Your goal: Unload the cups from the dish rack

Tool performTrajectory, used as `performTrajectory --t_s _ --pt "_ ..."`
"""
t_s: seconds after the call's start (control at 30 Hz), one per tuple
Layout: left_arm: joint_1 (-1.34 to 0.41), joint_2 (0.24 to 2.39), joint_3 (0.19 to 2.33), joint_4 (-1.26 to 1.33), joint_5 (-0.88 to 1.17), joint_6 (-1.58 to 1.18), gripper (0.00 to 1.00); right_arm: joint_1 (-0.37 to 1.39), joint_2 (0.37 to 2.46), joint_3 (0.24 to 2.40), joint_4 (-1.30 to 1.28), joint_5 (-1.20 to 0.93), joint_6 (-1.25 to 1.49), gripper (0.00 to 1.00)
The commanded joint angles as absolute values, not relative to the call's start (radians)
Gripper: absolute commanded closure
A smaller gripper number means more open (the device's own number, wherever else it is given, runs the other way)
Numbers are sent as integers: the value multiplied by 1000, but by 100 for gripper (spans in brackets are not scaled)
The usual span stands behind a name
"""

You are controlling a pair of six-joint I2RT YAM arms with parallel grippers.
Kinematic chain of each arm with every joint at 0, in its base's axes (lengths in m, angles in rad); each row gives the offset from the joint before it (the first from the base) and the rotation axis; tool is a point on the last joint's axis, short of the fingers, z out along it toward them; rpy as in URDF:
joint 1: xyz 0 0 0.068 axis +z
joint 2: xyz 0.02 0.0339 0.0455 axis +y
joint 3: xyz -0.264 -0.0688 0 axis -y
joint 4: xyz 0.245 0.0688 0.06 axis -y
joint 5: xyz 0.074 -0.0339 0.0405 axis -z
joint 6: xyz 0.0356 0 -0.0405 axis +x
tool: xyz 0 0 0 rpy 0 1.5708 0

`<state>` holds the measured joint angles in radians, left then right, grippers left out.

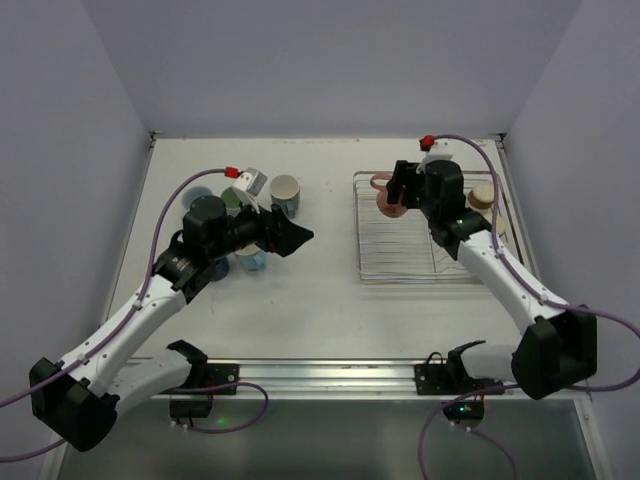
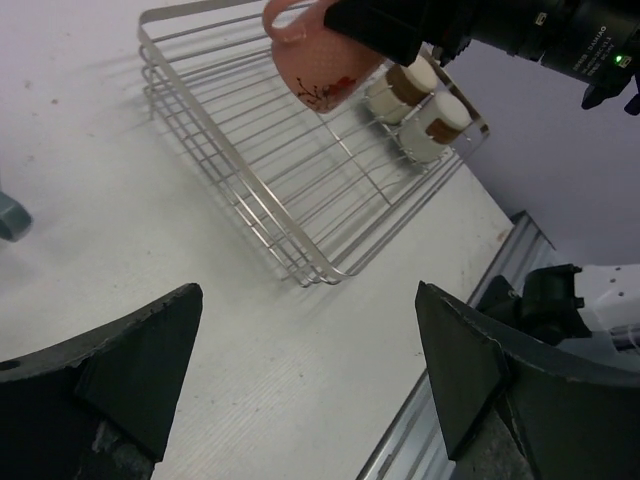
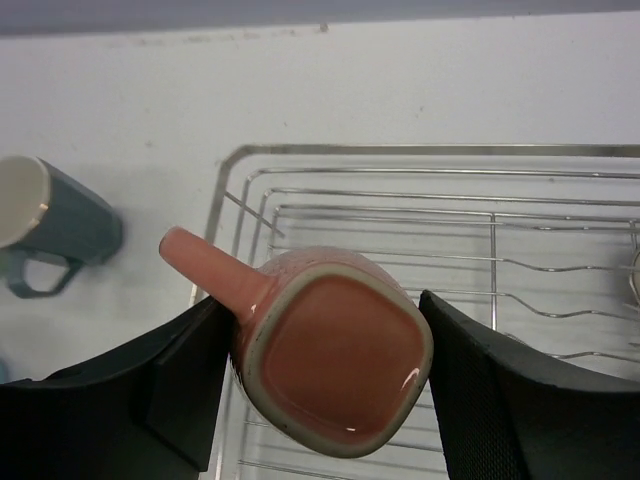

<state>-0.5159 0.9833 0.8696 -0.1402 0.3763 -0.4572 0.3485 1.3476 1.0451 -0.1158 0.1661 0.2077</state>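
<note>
My right gripper (image 1: 396,197) is shut on a salmon-pink mug (image 1: 387,204) and holds it above the far left corner of the silver wire dish rack (image 1: 400,262). In the right wrist view the mug (image 3: 335,365) shows its open top between my fingers, handle pointing up-left, over the rack (image 3: 400,195). Beige tumblers (image 2: 432,126) stand at the rack's far right side (image 1: 482,195). My left gripper (image 1: 297,238) is open and empty, left of the rack; its view shows the rack (image 2: 250,190) and the held mug (image 2: 320,65).
Unloaded cups stand at the far left: a grey-white mug (image 1: 250,183), a dark blue mug with cream inside (image 1: 285,192) (image 3: 60,225), a green cup (image 1: 232,200) and a light blue cup (image 1: 250,261). A metal rail (image 1: 330,372) runs along the near edge.
</note>
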Motion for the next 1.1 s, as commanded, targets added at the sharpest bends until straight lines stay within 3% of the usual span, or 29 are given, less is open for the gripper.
performTrajectory --t_s 0.0,0.13,0.33,0.53,0.6,0.73,0.8,0.83,0.9,0.93,0.97,1.0,1.03,1.07 --pt "-534 986 786 110 550 -628 9 350 1206 996 38 152 409 83" --pt "-560 1031 712 325 607 -754 10 351 1037 878 142 -41 590 83" --pt "-598 1132 690 538 634 -851 10 376 985 707 472 -389 891 83" --pt "-635 1189 680 661 635 -913 11 506 1025 667 583 -353 960 84" --pt "-641 1201 678 675 634 -925 16 528 1055 658 638 -342 989 84" --pt "-646 1200 660 727 617 -939 31 545 1110 608 779 -340 1080 84" --pt "-646 1192 653 732 586 -930 46 551 1149 583 857 -354 1130 84" --pt "-646 1189 653 733 559 -925 61 552 1161 580 871 -370 1140 83" --pt "-646 1175 652 732 534 -913 79 558 1177 572 900 -376 1160 81" --pt "-646 1170 653 729 519 -908 92 560 1186 563 907 -376 1160 69" --pt "-646 1166 658 723 520 -897 97 558 1186 558 913 -373 1157 56" --pt "-646 1154 664 695 523 -888 100 558 1184 552 913 -371 1151 43" --pt "-646 1144 669 675 522 -876 100 558 1177 548 908 -370 1141 22" --pt "-646 1131 678 652 517 -847 100 557 1172 545 891 -365 1120 13"
